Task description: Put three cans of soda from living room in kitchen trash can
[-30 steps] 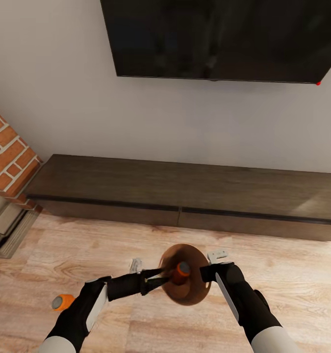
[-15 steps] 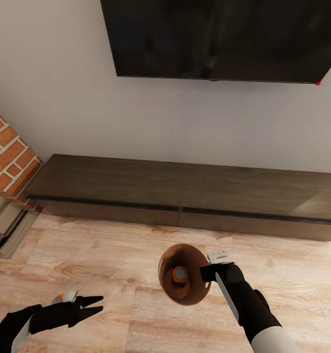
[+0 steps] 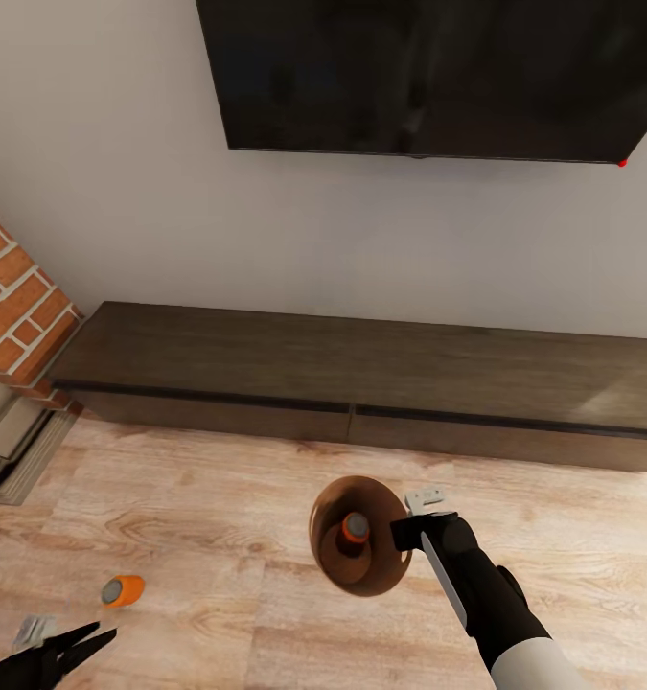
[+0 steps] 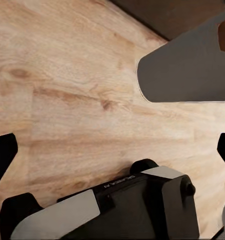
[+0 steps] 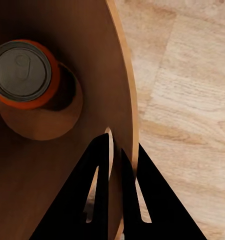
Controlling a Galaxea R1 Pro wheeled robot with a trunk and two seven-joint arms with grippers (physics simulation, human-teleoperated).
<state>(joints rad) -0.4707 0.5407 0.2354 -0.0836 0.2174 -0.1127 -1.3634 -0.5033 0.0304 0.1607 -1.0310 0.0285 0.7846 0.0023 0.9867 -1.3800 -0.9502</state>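
1. My right gripper [image 3: 406, 530] is clamped on the bin's [image 3: 381, 575] rim: in the right wrist view one finger [image 5: 95, 197] sits inside the wall and the other outside, with the thin copper edge [image 5: 126, 100] pinched between them.
2. An orange can [image 3: 354, 533] stands upright in the bin, grey top up; the right wrist view shows it on the bin's floor [image 5: 23, 74].
3. The bin is held over the wood floor [image 3: 218, 498], in front of the long dark cabinet [image 3: 361, 379] under the TV [image 3: 438, 77].
4. A second orange can [image 3: 122, 590] stands upright on the floor, well to the bin's left.
5. My left gripper [image 3: 79, 644] is low at the head view's left corner, near that can but apart from it; its fingers [image 3: 95, 637] are spread, with nothing between them.
6. Brick chimney [image 3: 16, 307] at far left.
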